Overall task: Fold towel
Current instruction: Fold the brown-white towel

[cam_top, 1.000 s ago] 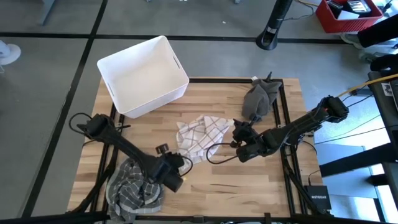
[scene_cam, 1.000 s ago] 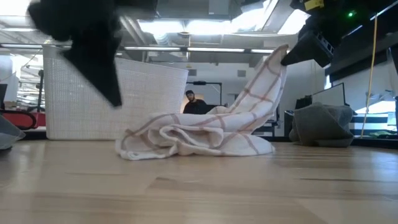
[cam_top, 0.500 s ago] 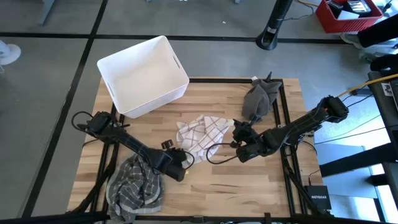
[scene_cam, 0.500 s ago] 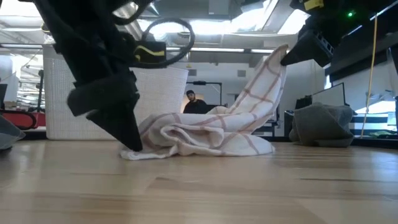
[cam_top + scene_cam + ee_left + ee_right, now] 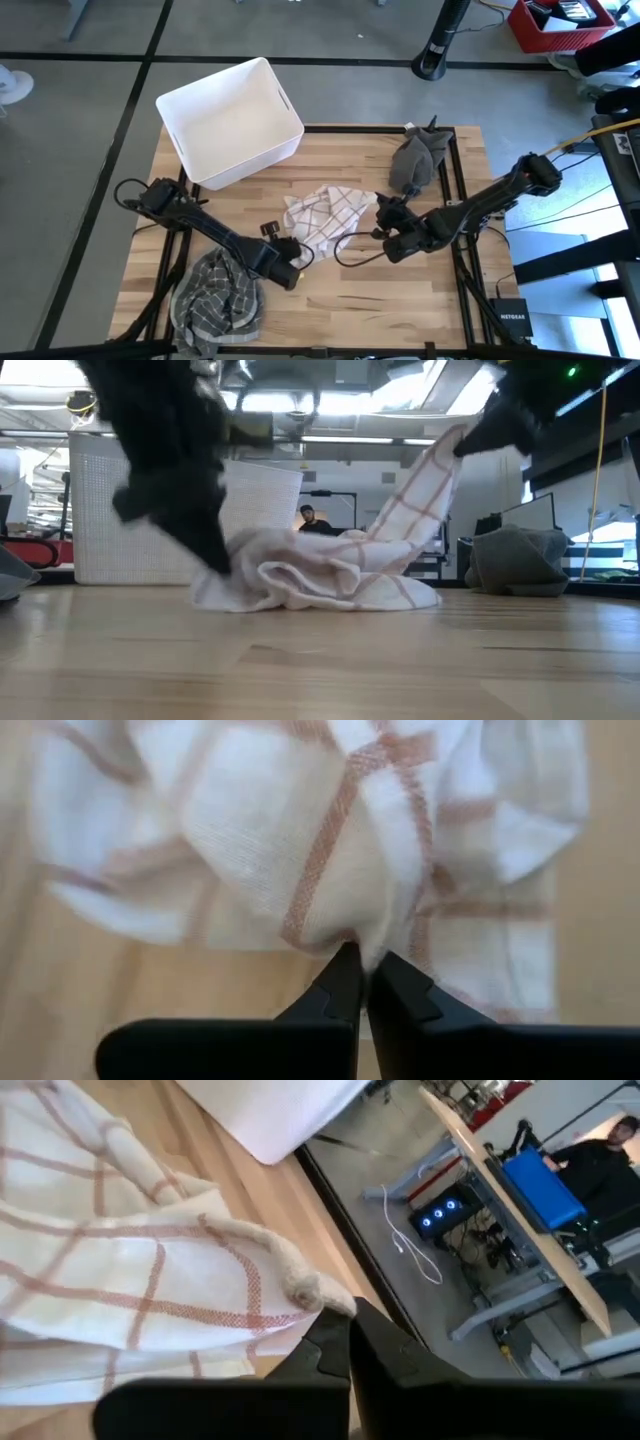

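The left gripper is closed on the near edge of the checked towel, its two fingers pressed together with a pinch of white cloth between them. The right gripper is also closed, on a corner of the same towel, and it holds this corner up above the table. The towel lies crumpled near the middle of the table, between the two arms.

Around it there are other things. A white basket stands at the far left corner of the table, partly over the edge. A grey cloth sits in a heap at the far right side, well apart from the towel. A second, dark checked cloth lies at the near left edge, and the left arm passes above it.

From above the towel looks almost flat. The low view shows more: the raised corner goes steeply up to the right gripper, and the rest stays on the wood in thick folds. In this view the left arm stands dark and blurred before the basket and hides part of it. A person sits far behind the table. The right wrist view shows a person at a desk beyond the table edge.
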